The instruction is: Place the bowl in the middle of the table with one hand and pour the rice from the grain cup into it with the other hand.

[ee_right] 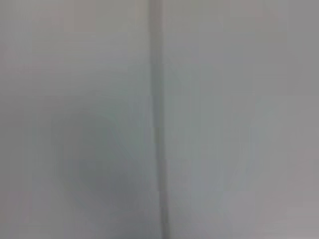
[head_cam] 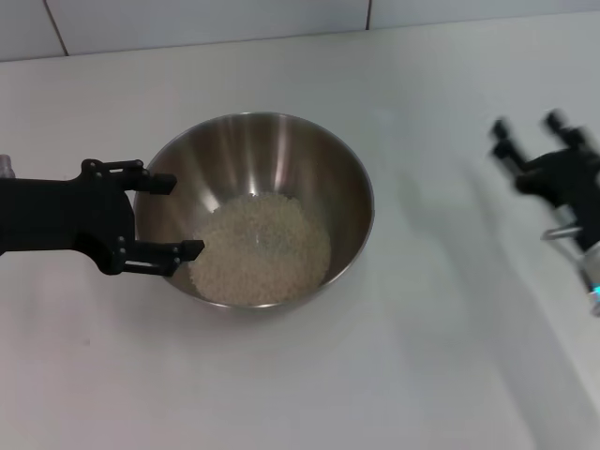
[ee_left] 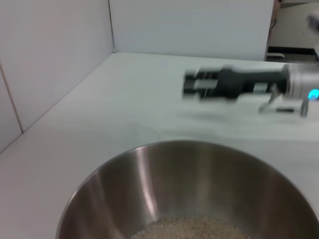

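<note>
The steel bowl point(head_cam: 272, 155) stands in the middle of the white table point(head_cam: 422, 356) and holds a cream heap of rice point(head_cam: 261, 249). It also shows in the left wrist view point(ee_left: 199, 184), with rice point(ee_left: 192, 228) at its bottom. My left gripper point(head_cam: 173, 216) is open at the bowl's left rim, its two fingers point(head_cam: 155, 181) reaching over the rim. My right gripper point(head_cam: 530, 127) is open and empty above the table far right of the bowl, blurred by motion. It shows beyond the bowl in the left wrist view point(ee_left: 192, 84). The grain cup is out of view.
A white tiled wall point(head_cam: 206, 19) runs along the table's far edge. The right wrist view shows only a blurred grey surface with a dark seam point(ee_right: 157, 119).
</note>
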Controlling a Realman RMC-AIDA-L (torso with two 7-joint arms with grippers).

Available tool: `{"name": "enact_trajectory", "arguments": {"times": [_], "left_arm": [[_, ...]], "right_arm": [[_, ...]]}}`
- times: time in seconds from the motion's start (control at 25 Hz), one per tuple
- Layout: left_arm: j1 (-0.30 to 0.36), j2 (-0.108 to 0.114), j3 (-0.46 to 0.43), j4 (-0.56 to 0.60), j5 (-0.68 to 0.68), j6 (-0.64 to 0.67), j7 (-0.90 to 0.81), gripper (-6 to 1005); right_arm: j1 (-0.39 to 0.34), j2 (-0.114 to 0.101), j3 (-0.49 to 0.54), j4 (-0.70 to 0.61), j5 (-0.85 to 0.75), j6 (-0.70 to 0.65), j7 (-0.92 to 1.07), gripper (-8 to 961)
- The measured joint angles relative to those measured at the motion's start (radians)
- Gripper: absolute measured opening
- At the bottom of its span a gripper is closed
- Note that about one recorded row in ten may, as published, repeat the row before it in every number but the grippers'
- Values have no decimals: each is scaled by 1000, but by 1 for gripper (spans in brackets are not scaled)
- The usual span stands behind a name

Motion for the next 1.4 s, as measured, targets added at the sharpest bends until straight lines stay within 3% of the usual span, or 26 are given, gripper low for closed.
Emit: {"name": "enact_trajectory", "arguments": {"times": [0.12,0.24,0.32,0.4,0.48,0.6,0.76,1.0,1.4], "left_arm": [[0,0,0,0,0,-1,1,862],[-1,0,-1,0,1,-2,1,862],[-1,0,-2,0,0,-2,1,862],[-2,0,-2,0,0,-3,1,862],[-4,-1,-1,0,0,-5,1,862],[-10,-2,-1,0,0,-6,-1,862],[-13,-1,0,0,0,-7,-6,862],[-14,-2,0,0,1,-7,-7,863],[-13,-1,0,0,2,-7,-8,863]], "right_arm": [[7,-21,9,-107,-46,-186,127,632],[95,-67,-68,-303,-150,-286,402,722],[176,-90,-199,-467,-226,-325,621,787],[240,-97,-370,-615,-271,-352,768,820],[281,-85,-580,-779,-288,-372,896,820],[294,-44,-873,-1038,-292,-371,1101,820],[293,-11,-1112,-1265,-331,-354,1320,820],[331,-1,-1250,-1348,-423,-343,1484,820],[334,2,-1271,-1348,-423,-316,1500,820]]}}
